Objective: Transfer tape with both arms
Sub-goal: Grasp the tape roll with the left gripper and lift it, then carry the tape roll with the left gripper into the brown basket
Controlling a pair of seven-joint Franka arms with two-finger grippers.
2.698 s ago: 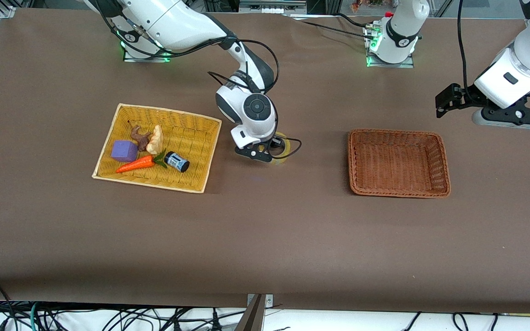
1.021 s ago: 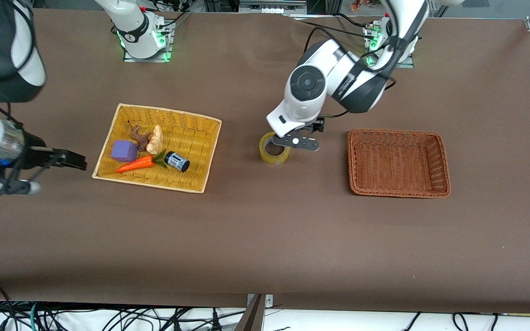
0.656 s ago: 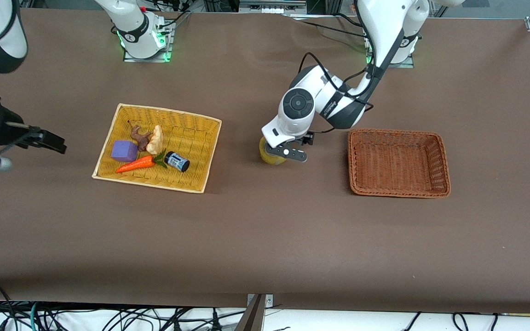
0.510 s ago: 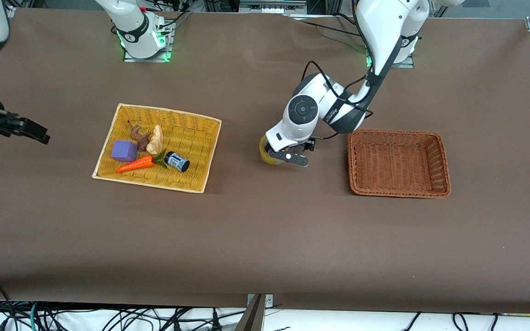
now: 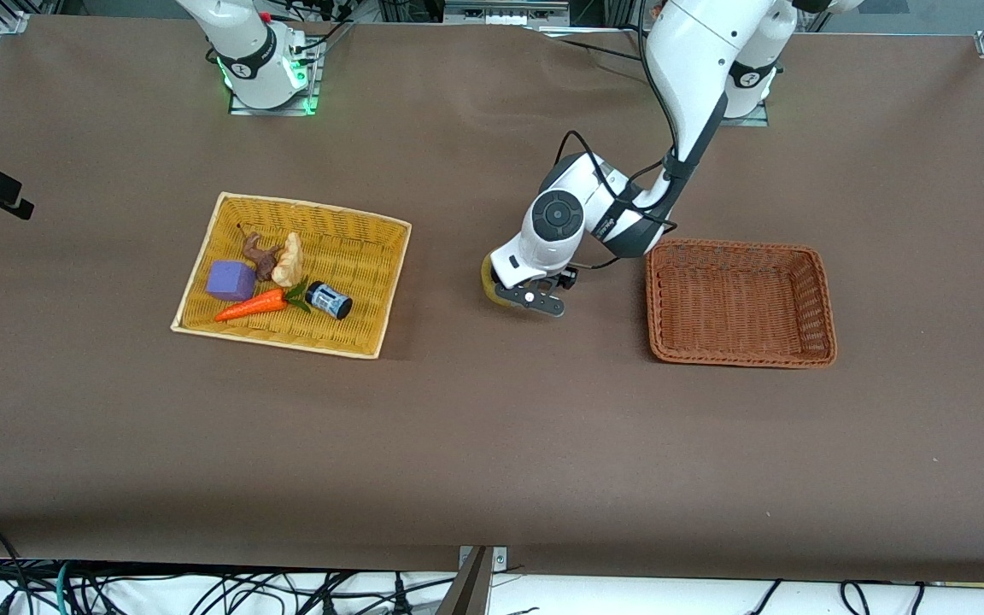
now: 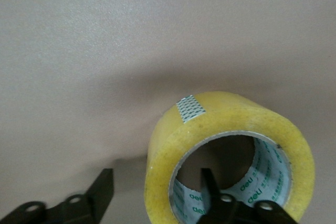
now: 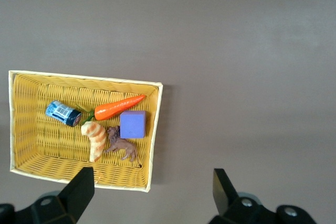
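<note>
Front view: tape sits on the bare table between the two baskets, where it was a second ago; I see the left gripper has dropped onto it

Left wrist view: one finger in the core, the other outside the wall; they're closing in, no firm clamp I can confirm yet

Brown basket: empty, near the tape toward the left arm's end; I'd judge it the drop-off

Right gripper: has pulled away high to the left of the yellow basket, jaws spread, holding nothing; handover half done

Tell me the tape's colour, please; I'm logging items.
Translucent yellow, with a grey core printed in green; the tape shows best in the left wrist view.
</note>
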